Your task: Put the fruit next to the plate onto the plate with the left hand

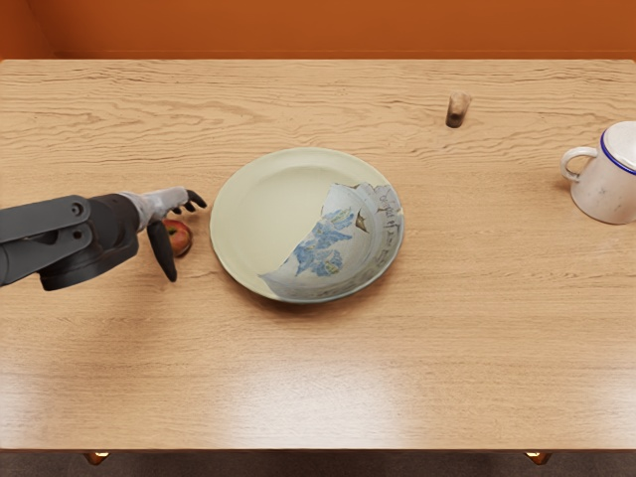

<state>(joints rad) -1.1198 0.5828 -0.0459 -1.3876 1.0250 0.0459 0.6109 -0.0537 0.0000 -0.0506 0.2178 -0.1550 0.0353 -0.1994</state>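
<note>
1. Left hand [159,214] reaches in low over the table [318,378], its dark arm coming from the left edge.
2. It's spread: the thumb points down toward the near edge and the curled fingers [191,204] sit on the far side, with a clear gap between them.
3. Right in that gap sits the fruit [183,237], small and red, on the wood and tucked against the thumb. Whether the fingers touch it, I cannot tell.
4. Just past the fingertips, on the side away from the arm, lies the plate [263,199], pale, with a broken piece of a blue-patterned bowl in it on the part farthest from the hand. The fruit is beside its rim, not on it.
5. Well beyond the plate and farther back stands a small brown cork-like stub [457,109].
6. Farthest from the hand, at the opposite edge, is a white mug [608,179] with a blue rim.
</note>
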